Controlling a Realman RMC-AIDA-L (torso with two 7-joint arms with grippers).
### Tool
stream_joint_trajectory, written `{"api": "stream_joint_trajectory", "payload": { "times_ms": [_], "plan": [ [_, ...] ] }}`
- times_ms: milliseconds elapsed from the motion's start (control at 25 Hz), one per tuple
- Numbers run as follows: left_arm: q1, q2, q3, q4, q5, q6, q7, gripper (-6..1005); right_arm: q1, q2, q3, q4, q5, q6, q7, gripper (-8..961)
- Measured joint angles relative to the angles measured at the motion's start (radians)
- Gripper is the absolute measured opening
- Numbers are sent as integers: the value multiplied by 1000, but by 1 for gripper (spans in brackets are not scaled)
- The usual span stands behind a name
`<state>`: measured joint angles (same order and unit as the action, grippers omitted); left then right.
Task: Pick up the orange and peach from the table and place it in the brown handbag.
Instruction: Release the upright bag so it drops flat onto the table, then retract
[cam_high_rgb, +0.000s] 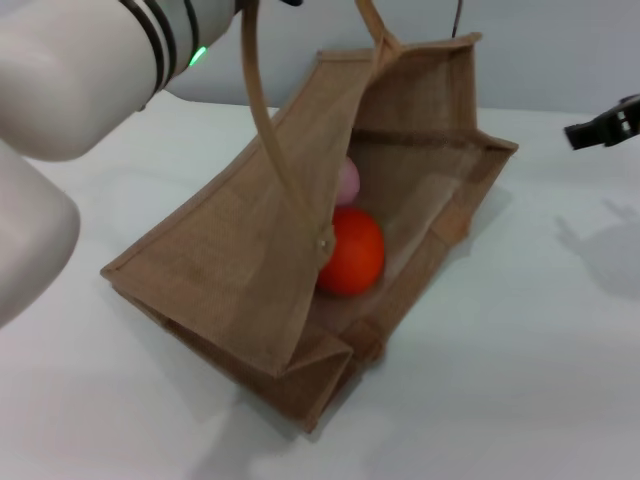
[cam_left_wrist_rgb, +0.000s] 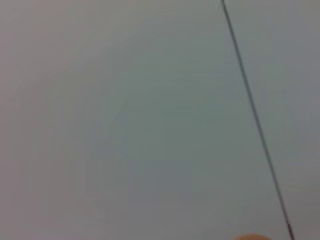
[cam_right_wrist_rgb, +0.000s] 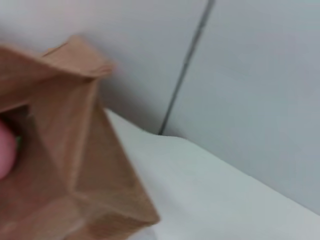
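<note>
- Closest to the head camera is the left arm (cam_high_rgb: 60, 90), a big white shape filling the upper left corner, with black bands and a small green light on it. Its gripper is out of frame past the top edge, so no telling what the fingers are doing.
- Right in front sits the brown handbag (cam_high_rgb: 230, 270), lying tilted on the table (cam_high_rgb: 520, 380) with its mouth gaping toward the right side. The near bottom corner is crumpled against the tabletop.
- One tan handle (cam_high_rgb: 275, 140) runs taut from the bag's front panel straight up out of the top of the picture, near where the left arm goes out of view. The left gripper is most likely holding it up there.
- Inside the bag, the orange (cam_high_rgb: 350, 250) rests on the lower wall, just behind the front panel's edge.
- The peach (cam_high_rgb: 346, 183) is tucked right behind the orange, touching or nearly so, mostly hidden by the panel. The right wrist view catches a pink sliver of it (cam_right_wrist_rgb: 6, 150) inside the bag's mouth.
- Further back, the bag's far corner (cam_high_rgb: 460, 45) pokes up toward the wall.
- Off at the far right edge of the table, the right gripper (cam_high_rgb: 603, 128) hangs above the surface, well apart from the bag. It's dark and only partly in frame, with its fingers apart.
- The left wrist view shows just a plain grey wall with a thin dark seam (cam_left_wrist_rgb: 255, 120).
</note>
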<state>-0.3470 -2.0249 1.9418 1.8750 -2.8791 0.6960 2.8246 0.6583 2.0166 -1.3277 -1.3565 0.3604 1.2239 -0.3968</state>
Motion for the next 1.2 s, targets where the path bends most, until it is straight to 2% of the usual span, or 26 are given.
{"api": "stream_joint_trajectory", "payload": {
  "times_ms": [320,840,1080,1200],
  "plan": [
    [-16,-4,7,-10,-17,-5,13,204,5,2,4,10,-4,2,-2,768],
    [-21,-3,-3,-75,-24,-91,-143,603,21,1,4,56,-5,2,-2,767],
    [-22,-2,6,-70,-24,-108,-189,840,29,1,4,70,-6,2,-2,767],
    [-17,-1,6,-70,-24,-142,-221,866,29,1,4,70,-6,3,-2,767]
  ]
}}
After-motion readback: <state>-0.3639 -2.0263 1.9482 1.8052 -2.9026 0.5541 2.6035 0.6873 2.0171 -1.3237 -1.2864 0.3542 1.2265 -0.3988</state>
